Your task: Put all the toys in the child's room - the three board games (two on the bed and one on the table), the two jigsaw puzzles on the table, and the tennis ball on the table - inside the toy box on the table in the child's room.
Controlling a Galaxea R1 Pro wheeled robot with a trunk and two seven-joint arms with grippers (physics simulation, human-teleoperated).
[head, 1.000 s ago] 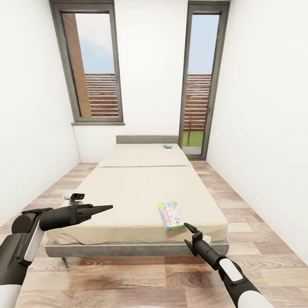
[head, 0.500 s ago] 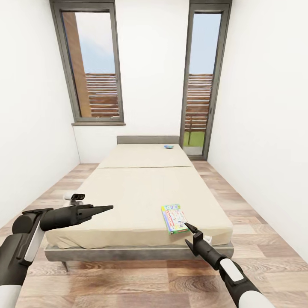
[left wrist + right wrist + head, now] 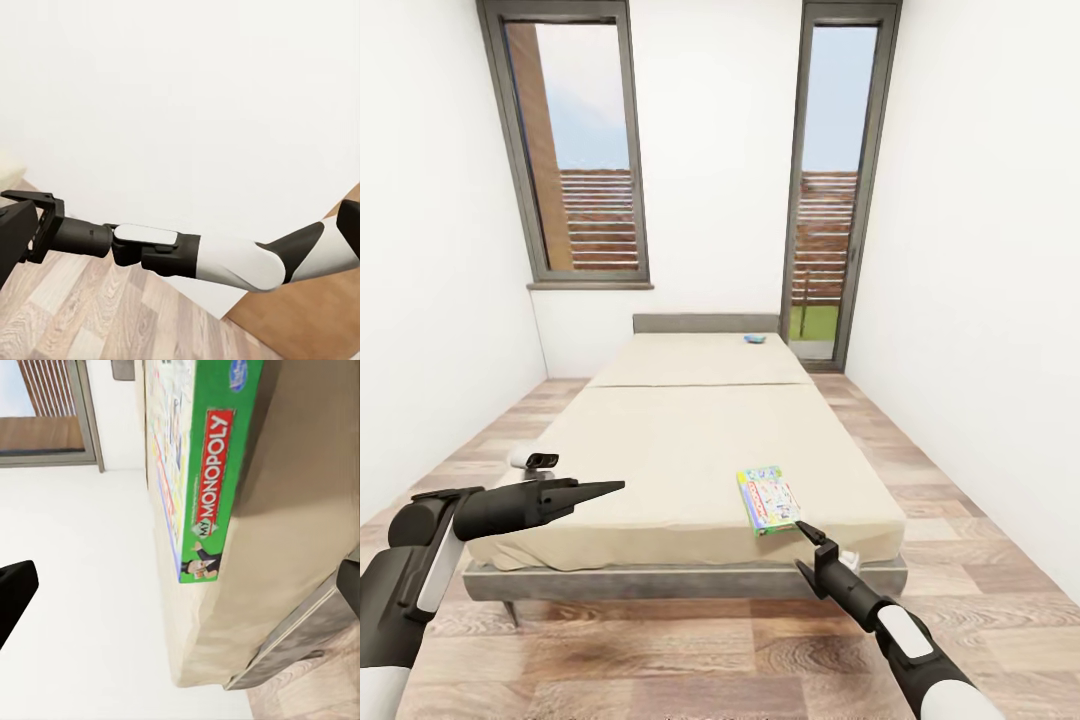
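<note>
Cream, bare and split by a seam into two panels, the bed [image 3: 700, 440] fills the middle of the white-walled child's room, its long side running away toward two tall windows [image 3: 570, 150]. Two board games lie on it: a multicolour one [image 3: 769, 498] near the near right corner, with a green side lettered MY MONOPOLY in the right wrist view [image 3: 202, 472], and a small blue one [image 3: 755, 339] at the far right by the grey headboard [image 3: 705, 323]. The multicolour box lies flat, its long axis running near-to-far, slightly angled to the mattress edge. The right gripper [image 3: 804, 530] points up and to the left at that box's near right corner, just beside it, fingers spread wide open; whether it touches the box I cannot tell. The left gripper [image 3: 612, 487], fingers wide open but seen edge-on, hovers over the near left part of the mattress, well apart from both boxes. Brown wood planks cover the floor [image 3: 660, 650].
</note>
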